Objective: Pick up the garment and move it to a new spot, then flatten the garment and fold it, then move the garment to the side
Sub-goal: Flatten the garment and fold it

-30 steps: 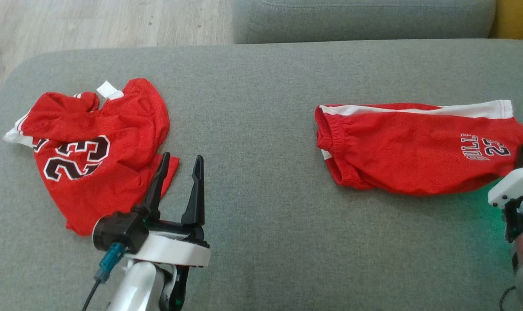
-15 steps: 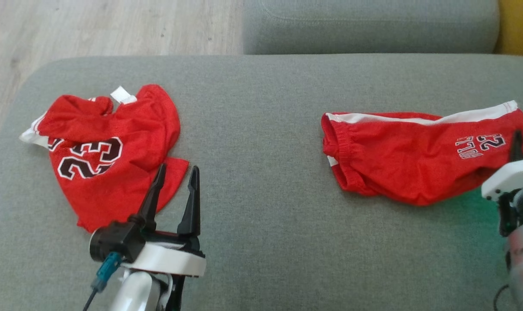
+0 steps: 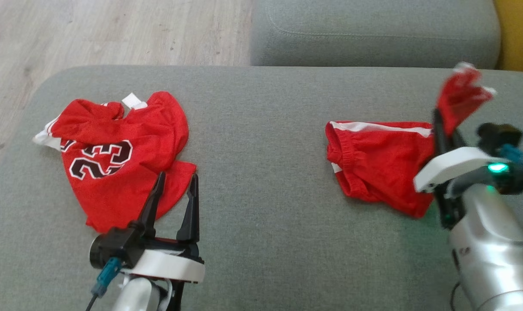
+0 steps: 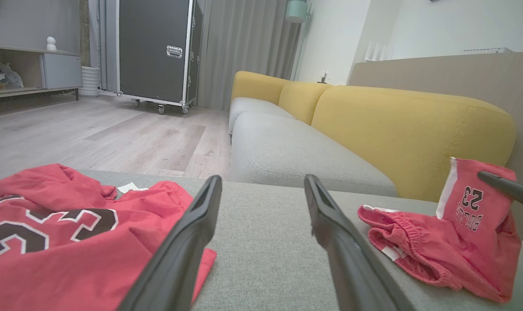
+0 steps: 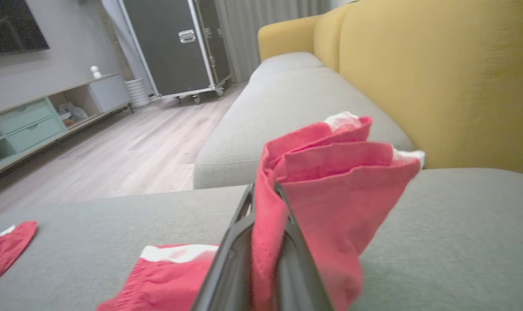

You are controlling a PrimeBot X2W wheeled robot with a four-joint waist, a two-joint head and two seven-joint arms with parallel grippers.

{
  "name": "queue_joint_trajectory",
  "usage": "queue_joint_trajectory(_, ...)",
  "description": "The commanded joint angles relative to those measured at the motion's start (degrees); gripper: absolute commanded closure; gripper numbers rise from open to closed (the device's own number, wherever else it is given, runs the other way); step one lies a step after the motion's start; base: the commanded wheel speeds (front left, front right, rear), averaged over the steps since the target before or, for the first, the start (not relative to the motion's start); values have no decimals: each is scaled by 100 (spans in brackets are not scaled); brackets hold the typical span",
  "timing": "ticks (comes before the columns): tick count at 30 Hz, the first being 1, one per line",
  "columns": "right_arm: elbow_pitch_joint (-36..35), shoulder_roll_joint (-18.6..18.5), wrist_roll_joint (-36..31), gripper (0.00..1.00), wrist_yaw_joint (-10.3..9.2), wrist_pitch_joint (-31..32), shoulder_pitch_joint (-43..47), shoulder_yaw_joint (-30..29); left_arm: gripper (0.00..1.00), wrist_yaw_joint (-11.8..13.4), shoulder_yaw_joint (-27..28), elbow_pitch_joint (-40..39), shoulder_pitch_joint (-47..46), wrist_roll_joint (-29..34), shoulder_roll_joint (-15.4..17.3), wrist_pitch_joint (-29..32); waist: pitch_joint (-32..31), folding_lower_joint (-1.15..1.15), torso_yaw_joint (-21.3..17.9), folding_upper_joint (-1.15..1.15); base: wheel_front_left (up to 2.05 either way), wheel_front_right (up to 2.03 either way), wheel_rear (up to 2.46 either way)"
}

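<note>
Gripping: we see the right end effector (image 3: 438, 123) clamped tight on 1 end of the red shorts (image 3: 374, 164), the cloth pinched between its 2 dark fingers.
Shorts, held end: bunched into folds and raised above the seat at the right of the head view. It has a white edge at the top and a "23" print on the face turned toward the left wrist camera.
Shorts, other end: the elastic waistband and a white side stripe lie on the grey sofa seat (image 3: 266, 185), right of its middle. From there the cloth slopes up to the fingers.
Right arm: its pale forearm comes in from the lower right of the head view, with a green light lit near the wrist.
Left end effector (image 3: 178, 177): we find it spread wide and holding nothing, low over the seat.
Red jersey (image 3: 114, 160): crumpled on the left part of the same seat, well apart from the shorts, with a big black "23" outlined in white facing up. Its near corner lies just beside the left fingertips; whether they touch we cannot tell.
Surroundings: a second grey cushion (image 3: 374, 34) lies beyond the seat, with a yellow backrest (image 4: 408, 125) along the sofa's right. Pale wood floor (image 3: 114, 30) lies at the far left, and a black wheeled case (image 4: 157, 47) stands across the room.
</note>
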Motion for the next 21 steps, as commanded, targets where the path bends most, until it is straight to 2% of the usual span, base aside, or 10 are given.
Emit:
queue_joint_trajectory(1, -216, 52, 84, 100, 19, -78, -62, 282, 0, -1, 219, -170, -158, 40, 18, -29, -3, 0, 18, 0, 0, 0, 0)
queue_joint_trajectory(12, -464, 83, 846, 100, 19, -78, 148, 1858, 0, 24, 156, -171, -162, 12, 18, -29, 54, 0, 339, 0, 0, 0, 0)
queue_joint_trajectory(21, -453, -47, 1350, 100, 19, -78, 425, 3146, 0, 22, 218, -134, -119, 25, 18, -29, -19, 0, 424, 0, 0, 0, 0)
